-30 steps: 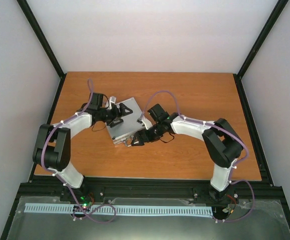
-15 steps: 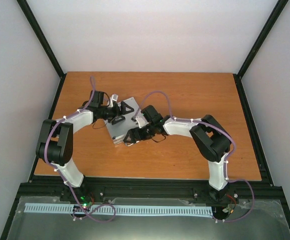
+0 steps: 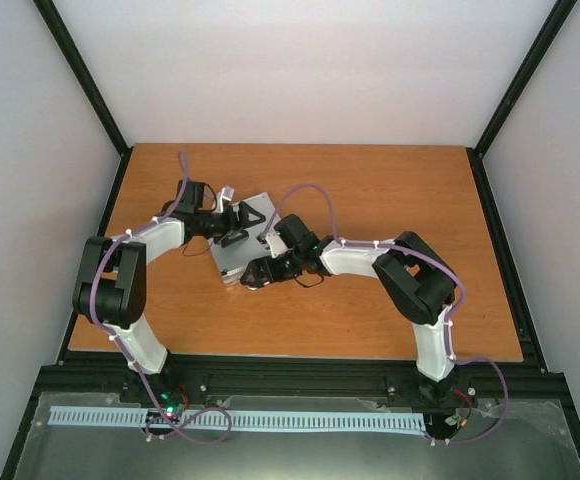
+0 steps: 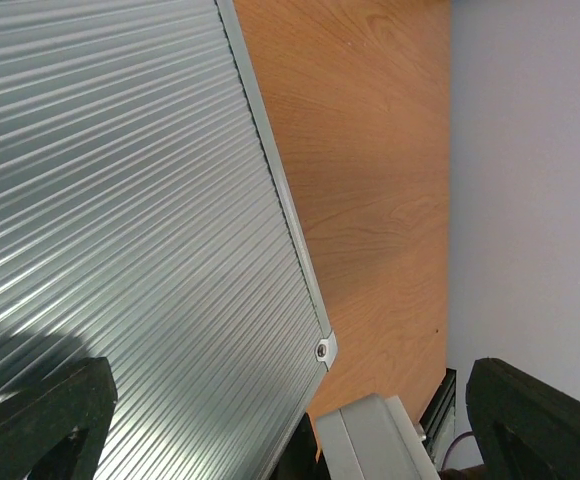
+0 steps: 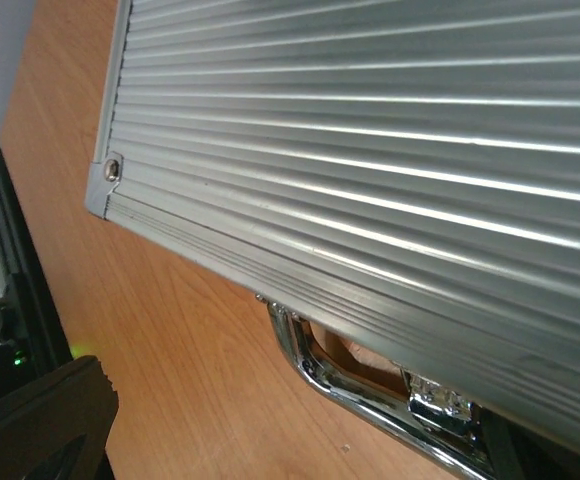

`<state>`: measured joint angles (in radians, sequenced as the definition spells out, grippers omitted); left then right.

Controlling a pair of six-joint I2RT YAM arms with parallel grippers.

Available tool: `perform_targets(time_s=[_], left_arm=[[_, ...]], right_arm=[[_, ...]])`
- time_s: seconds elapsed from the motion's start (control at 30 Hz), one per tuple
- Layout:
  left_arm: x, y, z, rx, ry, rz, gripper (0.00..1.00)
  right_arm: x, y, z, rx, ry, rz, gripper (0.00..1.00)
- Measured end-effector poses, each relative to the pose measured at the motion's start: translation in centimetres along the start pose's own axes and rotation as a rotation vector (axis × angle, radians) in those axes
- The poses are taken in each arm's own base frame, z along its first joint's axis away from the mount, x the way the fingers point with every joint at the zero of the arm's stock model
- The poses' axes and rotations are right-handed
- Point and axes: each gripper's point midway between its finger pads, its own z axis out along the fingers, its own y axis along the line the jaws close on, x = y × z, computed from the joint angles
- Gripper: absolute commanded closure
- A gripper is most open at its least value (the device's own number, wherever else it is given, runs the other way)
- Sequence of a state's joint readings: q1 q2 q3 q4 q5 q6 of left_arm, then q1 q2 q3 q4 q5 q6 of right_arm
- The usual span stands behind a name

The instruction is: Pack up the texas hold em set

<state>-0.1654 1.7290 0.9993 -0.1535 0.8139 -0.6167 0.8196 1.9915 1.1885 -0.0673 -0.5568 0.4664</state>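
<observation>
**A:** How far has the packing been taken?

**B:** The case [image 3: 234, 256] is seen shut, with its ribbed lid up, lying beneath both sets of jaws. No chips, cards or dice are seen outside it. They are judged to be stowed inside, though that cannot be checked.

**A:** What is left to be done?

**B:** Probably only the fastening. A chrome latch [image 5: 370, 385] is seen between the right jaws, standing a little off the case's edge. It is judged not yet snapped down, but this cannot be told for certain.

**A:** How are the jaws held?

**B:** The left gripper [image 3: 238, 224] is held with its jaws wide apart and nothing clamped. The lid lies under one jaw, and a corner of the case sits between the two. The right gripper [image 3: 254, 278] is likewise spread and nothing is gripped. One of its fingers [image 5: 40, 420] is seen just outside the case's edge.

**A:** And the surface?

**B:** An orange-brown wooden table [image 3: 390, 180] is seen beyond the jaws on every side. The case is laid flat on it, at an angle to its edges.

**A:** And the room?

**B:** The table is enclosed by plain pale walls [image 3: 300, 70] at the back and both sides. These are edged by a black frame [image 3: 82, 75].
</observation>
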Motion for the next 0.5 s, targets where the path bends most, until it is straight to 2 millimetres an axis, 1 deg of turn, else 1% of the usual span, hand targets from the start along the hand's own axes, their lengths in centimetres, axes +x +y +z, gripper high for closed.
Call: perform_targets(time_s=[0.1, 0.27, 0.4, 0.5], left_arm=[[0.0, 0.0, 0.0, 0.002, 0.002, 0.0, 0.0], [-0.1, 0.0, 0.1, 0.008, 0.004, 0.001, 0.0], [-0.5, 0.1, 0.3, 0.014, -0.005, 0.012, 0.0], [-0.9, 0.2, 0.3, 0.017, -0.016, 0.023, 0.0]], right_arm=[[0.0, 0.2, -0.3, -0.048, 0.013, 0.012, 0.0], [-0.3, 0.2, -1.3, -0.184, 0.034, 0.055, 0.0], [-0.9, 0.0, -2.0, -0.293, 0.044, 0.073, 0.0], [-1.5, -0.2, -2.2, -0.336, 0.056, 0.074, 0.0]])
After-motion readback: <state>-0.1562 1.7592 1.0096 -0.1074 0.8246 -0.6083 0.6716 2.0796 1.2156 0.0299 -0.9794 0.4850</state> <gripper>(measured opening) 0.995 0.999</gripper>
